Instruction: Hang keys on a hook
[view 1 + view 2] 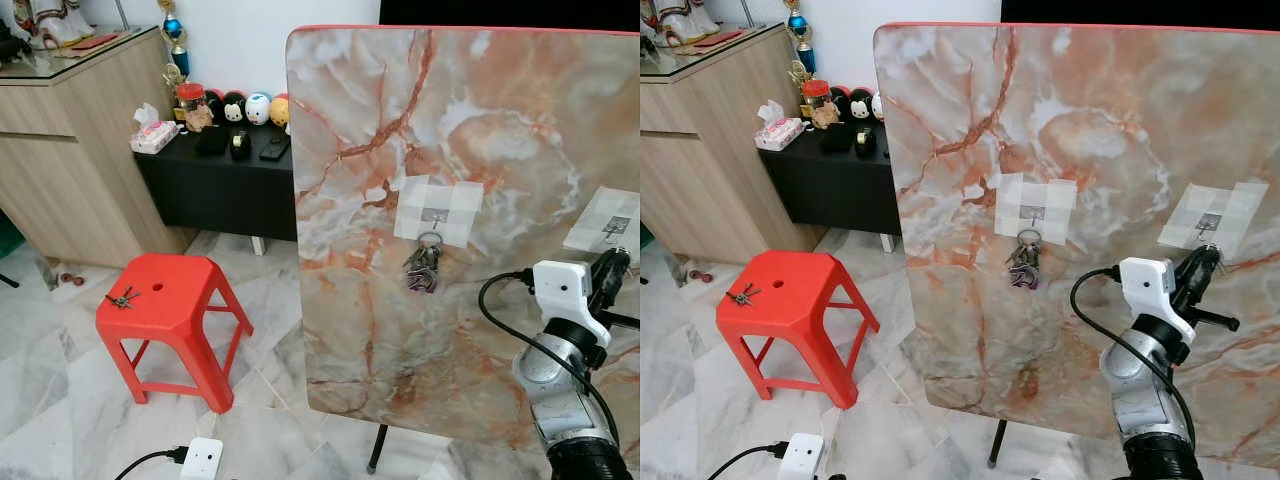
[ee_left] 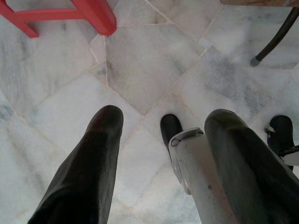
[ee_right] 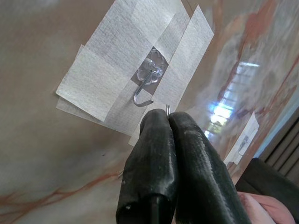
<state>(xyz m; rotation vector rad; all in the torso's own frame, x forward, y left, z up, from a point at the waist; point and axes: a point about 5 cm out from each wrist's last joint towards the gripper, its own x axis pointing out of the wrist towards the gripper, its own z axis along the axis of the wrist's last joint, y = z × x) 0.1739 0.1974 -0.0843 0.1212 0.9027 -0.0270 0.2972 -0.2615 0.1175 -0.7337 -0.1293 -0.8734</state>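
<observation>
Right gripper [image 3: 167, 122] clenched on a thin key ring [image 3: 167, 109] just below the taped hook [image 3: 145, 88]

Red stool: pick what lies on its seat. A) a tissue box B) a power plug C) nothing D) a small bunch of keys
D: a small bunch of keys lies on the stool's seat, near its left edge, beside the round hole in the middle.

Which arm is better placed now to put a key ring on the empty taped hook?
The right. The right gripper is raised just below the empty hook, fingers shut on a thin metal ring. The left gripper hangs open over the floor.
</observation>
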